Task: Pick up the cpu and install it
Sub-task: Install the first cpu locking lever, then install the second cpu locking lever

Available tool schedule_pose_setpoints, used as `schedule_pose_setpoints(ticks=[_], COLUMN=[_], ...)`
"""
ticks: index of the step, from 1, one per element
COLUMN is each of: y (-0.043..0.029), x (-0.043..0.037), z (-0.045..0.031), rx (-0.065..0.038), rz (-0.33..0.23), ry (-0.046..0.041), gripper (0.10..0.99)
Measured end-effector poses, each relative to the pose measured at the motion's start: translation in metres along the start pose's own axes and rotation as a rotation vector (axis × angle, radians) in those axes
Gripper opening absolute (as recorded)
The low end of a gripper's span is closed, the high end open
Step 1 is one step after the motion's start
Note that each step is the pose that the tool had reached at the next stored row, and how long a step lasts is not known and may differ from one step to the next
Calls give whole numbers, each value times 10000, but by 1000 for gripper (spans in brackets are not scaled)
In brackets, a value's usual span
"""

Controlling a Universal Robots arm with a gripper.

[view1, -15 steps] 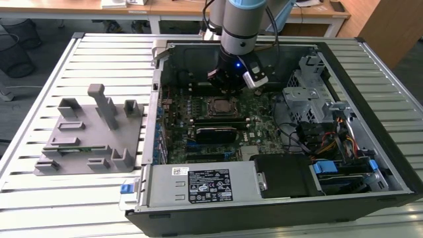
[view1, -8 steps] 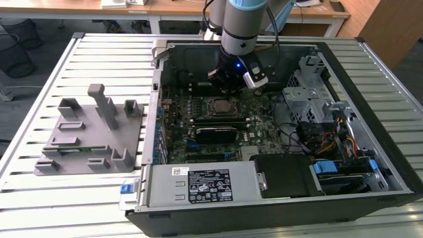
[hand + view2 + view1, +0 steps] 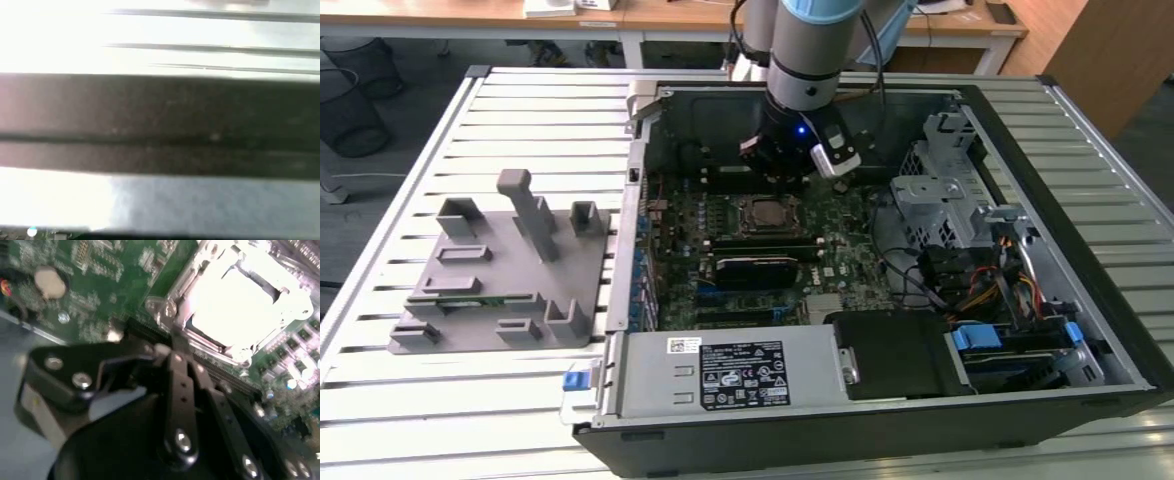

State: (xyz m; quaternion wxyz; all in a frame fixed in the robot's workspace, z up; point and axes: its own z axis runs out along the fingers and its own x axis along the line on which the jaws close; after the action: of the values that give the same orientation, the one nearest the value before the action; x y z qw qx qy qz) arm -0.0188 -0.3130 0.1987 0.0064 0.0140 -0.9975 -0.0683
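The gripper [image 3: 787,165] hangs inside the open computer case [image 3: 1107,330], just behind the socket [image 3: 765,210] on the green motherboard [image 3: 847,215]. In the second wrist view its black fingers [image 3: 180,385] look drawn together with nothing between them. The cpu [image 3: 235,305] lies in the socket as a bright silver square inside the metal frame, so by my reading it is already seated or close to it.

What worries me is that seating: if the chip is slightly askew in the socket, any push from above could bend the contacts beneath. The glare on its top hides whether it lies flat. The fingers also hang just above the board by the socket's corner screw [image 3: 170,307], and a small drift could scrape the parts there.

Beside the socket towards the front of the case run dark memory slots [image 3: 754,243]; a tangle of cables [image 3: 974,275] and a metal drive cage [image 3: 947,205] crowd the exterior view's right. Well apart from the socket, outside the case, a grey plastic block [image 3: 507,270] stands on the slatted table [image 3: 427,400].
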Motion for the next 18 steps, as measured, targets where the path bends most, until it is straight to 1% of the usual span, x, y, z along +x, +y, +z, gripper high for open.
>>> schedule_pose_setpoints(ticks=[3, 5, 9, 10, 18], y=[7, 1, -18, -20, -47], x=[1, 1, 3, 3, 3], z=[-67, -71, -75, -75, -79], rx=[13, 11, 90, 97, 98], rz=[0, -2, 2, 3, 1], ry=[6, 6, 9, 10, 9], gripper=[106, 106, 106, 106, 106])
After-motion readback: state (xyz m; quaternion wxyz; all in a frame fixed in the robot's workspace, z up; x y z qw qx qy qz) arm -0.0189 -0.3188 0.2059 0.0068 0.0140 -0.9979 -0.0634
